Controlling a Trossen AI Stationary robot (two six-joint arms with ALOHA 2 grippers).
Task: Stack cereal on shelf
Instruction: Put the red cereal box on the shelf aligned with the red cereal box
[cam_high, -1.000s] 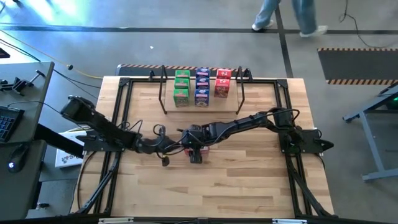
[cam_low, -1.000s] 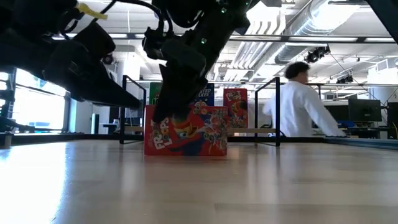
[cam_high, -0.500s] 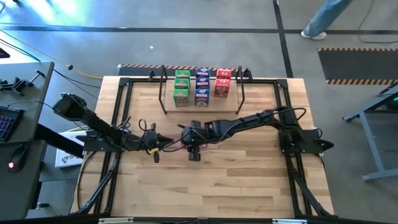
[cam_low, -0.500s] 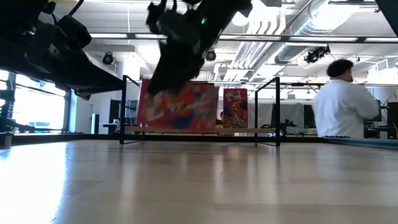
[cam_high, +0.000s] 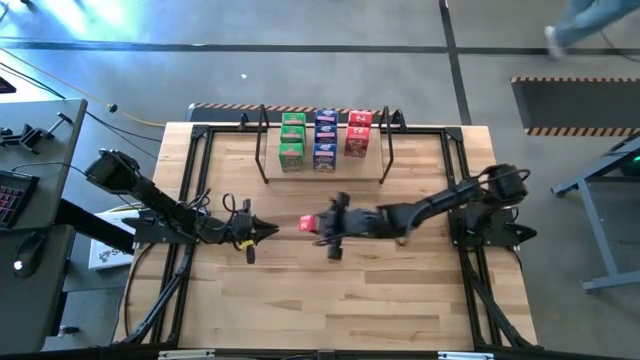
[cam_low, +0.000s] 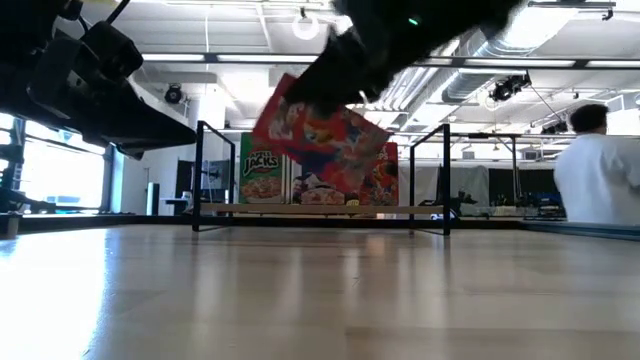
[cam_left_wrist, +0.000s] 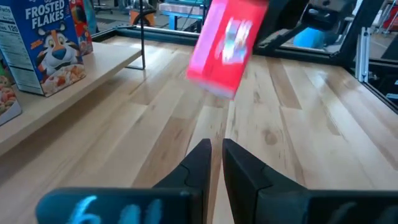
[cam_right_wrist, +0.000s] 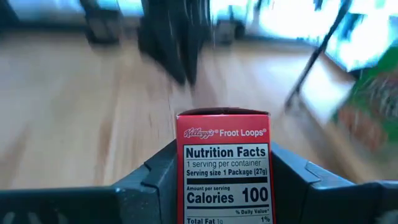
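Note:
My right gripper (cam_high: 318, 226) is shut on a red cereal box (cam_high: 307, 224) above the middle of the table. The box shows tilted in the low view (cam_low: 325, 150) and also in the left wrist view (cam_left_wrist: 227, 50). My left gripper (cam_high: 268, 231) is shut and empty, just left of the box, its fingertips (cam_left_wrist: 214, 149) pointing at it. The shelf (cam_high: 370, 170) stands at the far edge. On its board stand green boxes (cam_high: 291, 140), blue boxes (cam_high: 325, 138) and two red boxes (cam_high: 358, 133). My right gripper pinches the red box between its two fingers (cam_right_wrist: 155, 180), one on each broad face, with the narrow nutrition panel (cam_right_wrist: 224, 171) facing the wrist. The fingers come about level from the table's right side. The box is lifted clear of the table and tilted.
Black metal hoops (cam_high: 262, 150) stand at both ends of the shelf. A black frame (cam_high: 195, 150) runs around the tabletop. Bare wood lies on the near half of the table (cam_high: 330, 300). A person in white (cam_low: 600, 170) is in the room behind.
My right gripper has lifted the red box off the table, gone a little toward the right edge and tipped the box, which now hangs tilted and clear. My left gripper has drawn back from the box toward the table's left edge.

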